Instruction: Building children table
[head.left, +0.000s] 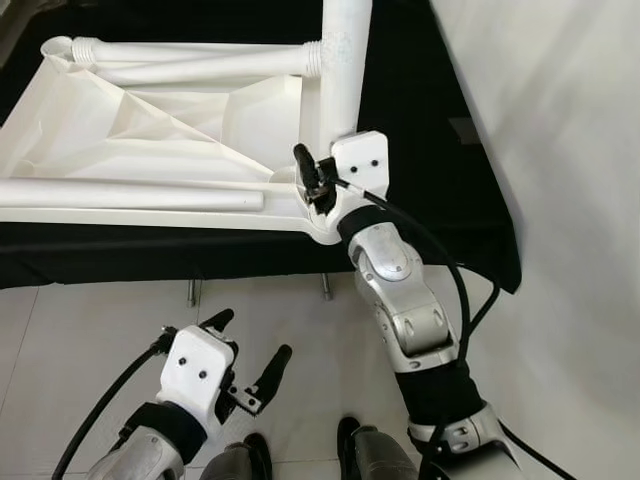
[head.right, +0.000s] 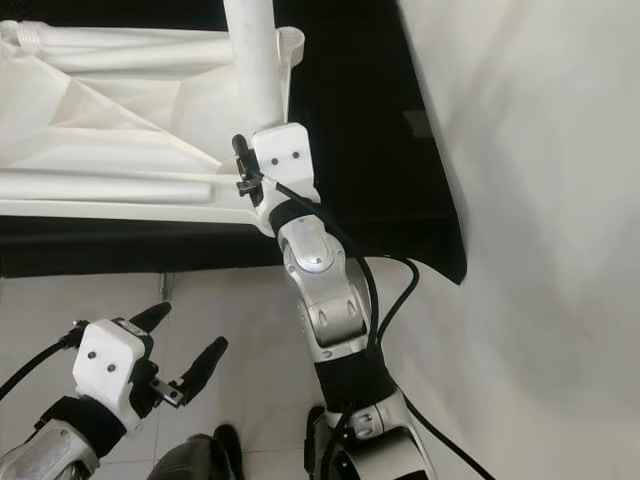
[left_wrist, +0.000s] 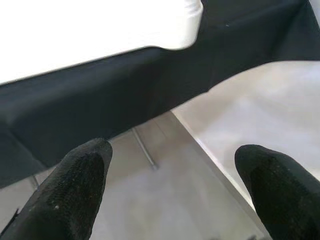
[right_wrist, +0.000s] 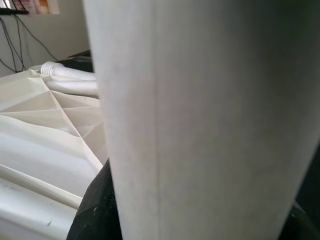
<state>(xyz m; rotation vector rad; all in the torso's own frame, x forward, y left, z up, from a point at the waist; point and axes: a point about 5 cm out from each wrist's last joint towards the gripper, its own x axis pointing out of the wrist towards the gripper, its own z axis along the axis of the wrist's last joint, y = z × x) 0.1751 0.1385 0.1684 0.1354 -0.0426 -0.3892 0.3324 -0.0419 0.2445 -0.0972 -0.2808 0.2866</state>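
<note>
A black-draped bench (head.left: 430, 150) stands on a pale tiled floor (head.left: 80, 330), its thin metal legs (head.left: 192, 292) showing under the cloth at the near edge. On it lies an upturned white tabletop (head.left: 150, 130), ribbed underside up, with loose white legs (head.left: 130, 196) lying along its near and far sides.

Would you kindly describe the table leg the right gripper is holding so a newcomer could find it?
On the black-draped surface lies an upturned white tabletop. At its near right corner, the right gripper grips one white leg. It alone stands upright; the other legs lie flat.
</note>
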